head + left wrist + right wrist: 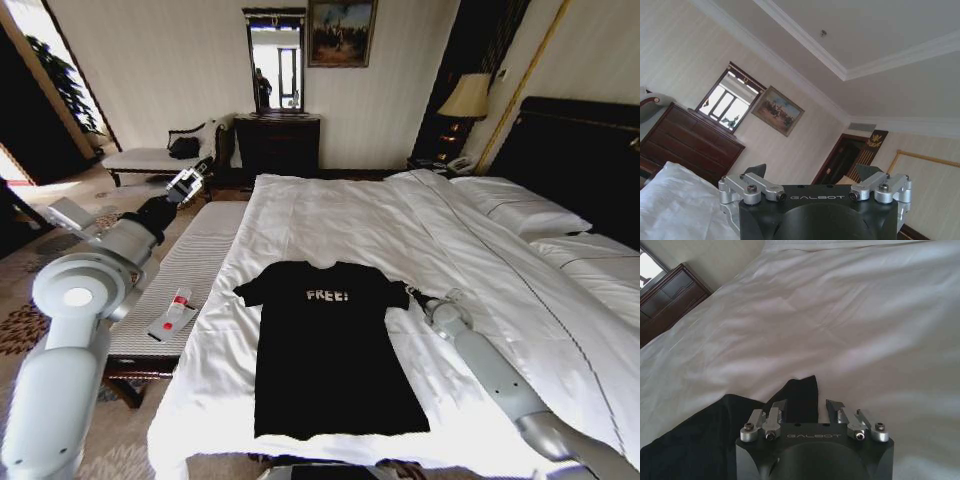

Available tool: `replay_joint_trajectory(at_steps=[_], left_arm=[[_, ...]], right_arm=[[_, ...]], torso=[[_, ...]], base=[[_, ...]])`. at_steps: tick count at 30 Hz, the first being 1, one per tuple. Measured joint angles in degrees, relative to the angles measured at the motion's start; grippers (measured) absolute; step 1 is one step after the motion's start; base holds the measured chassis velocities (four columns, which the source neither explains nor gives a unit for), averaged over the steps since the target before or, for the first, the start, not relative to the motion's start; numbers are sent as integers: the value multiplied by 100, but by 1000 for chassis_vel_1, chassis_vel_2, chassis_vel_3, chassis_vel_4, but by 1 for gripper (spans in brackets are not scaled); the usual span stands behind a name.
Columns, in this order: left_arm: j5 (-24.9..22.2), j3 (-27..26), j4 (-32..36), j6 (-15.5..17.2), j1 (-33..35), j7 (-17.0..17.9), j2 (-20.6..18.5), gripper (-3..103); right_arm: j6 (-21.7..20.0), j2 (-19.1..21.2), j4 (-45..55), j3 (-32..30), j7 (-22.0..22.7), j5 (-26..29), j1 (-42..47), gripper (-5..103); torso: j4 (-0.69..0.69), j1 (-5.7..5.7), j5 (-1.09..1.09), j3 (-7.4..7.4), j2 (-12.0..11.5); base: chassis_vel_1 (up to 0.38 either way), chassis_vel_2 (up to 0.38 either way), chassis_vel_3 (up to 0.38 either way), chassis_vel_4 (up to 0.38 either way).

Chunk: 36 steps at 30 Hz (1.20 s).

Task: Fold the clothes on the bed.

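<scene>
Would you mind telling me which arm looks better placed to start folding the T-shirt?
Probably the right. The right gripper sits open at the tip of the T-shirt's sleeve on the bed, whereas the left gripper is raised over the bench, open, away from the shirt.

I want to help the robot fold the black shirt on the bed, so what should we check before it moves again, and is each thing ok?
1. T-shirt lies flat on the bed, front up, sleeves spread: ok.
2. Right gripper is at the shirt's sleeve tip: ok.
3. Right gripper's fingers are apart with a gap, ready to pinch: ok.
4. Sleeve already between those fingers: ok, the cloth sits in the gap.
5. Left gripper is raised over the bench, away from the shirt: not ok if both sleeves need holding.
6. Bed beside the shirt is bare sheet for folding: ok.
</scene>
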<state>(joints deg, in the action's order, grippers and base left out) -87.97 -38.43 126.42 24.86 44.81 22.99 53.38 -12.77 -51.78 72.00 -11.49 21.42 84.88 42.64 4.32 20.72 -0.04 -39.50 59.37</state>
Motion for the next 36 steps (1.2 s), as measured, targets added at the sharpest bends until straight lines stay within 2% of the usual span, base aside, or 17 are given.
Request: replay_joint_trajectory(at_steps=[1,3,4,6,7,9,10,12,13,27,29,36], left_arm=[[12,12,-10,2,-6,-1,2,100],[17,17,-13,2,-9,-2,3,100],[24,24,-19,3,-14,-2,6,100],[25,25,-20,4,-15,-2,8,100],[25,25,-20,4,-15,-2,8,100],[25,24,-18,5,-15,-2,9,100],[25,18,-18,5,-13,-3,9,100],[25,6,-17,5,-11,-4,9,100],[25,-3,-17,5,-9,-4,10,100],[34,-52,3,4,30,-5,22,100],[34,-101,11,-2,38,-7,13,100],[31,-140,31,-3,78,-7,-11,100]], right_arm=[[-3,0,32,11,9,1,0,44],[-6,1,52,19,16,1,0,44],[-16,4,98,32,34,1,10,33],[-31,4,121,47,61,-23,29,33],[-32,4,123,49,68,-35,36,22],[-34,5,130,49,75,-46,48,22],[-35,11,148,49,82,-49,67,12],[-37,26,185,50,87,-56,94,12],[-37,40,214,55,89,-67,109,3],[122,166,601,99,138,-198,78,0],[205,209,1047,206,259,-215,172,0],[210,151,1435,487,426,-230,138,0]], torso=[[0,0,0,0,0],[1,0,0,0,0],[1,0,0,0,0],[0,1,0,0,-1],[1,0,0,0,0],[1,0,0,0,0],[1,0,0,0,0],[1,0,0,0,0],[1,0,0,0,0],[1,0,0,0,0],[1,0,0,0,0],[1,0,-1,0,0]], base=[[0,0,0,0],[0,0,0,0],[0,0,0,0],[0,0,0,0],[0,0,0,0],[0,0,0,0],[0,0,0,0],[0,0,0,0],[0,0,0,0],[0,0,0,0],[0,0,0,0],[0,0,0,0]])
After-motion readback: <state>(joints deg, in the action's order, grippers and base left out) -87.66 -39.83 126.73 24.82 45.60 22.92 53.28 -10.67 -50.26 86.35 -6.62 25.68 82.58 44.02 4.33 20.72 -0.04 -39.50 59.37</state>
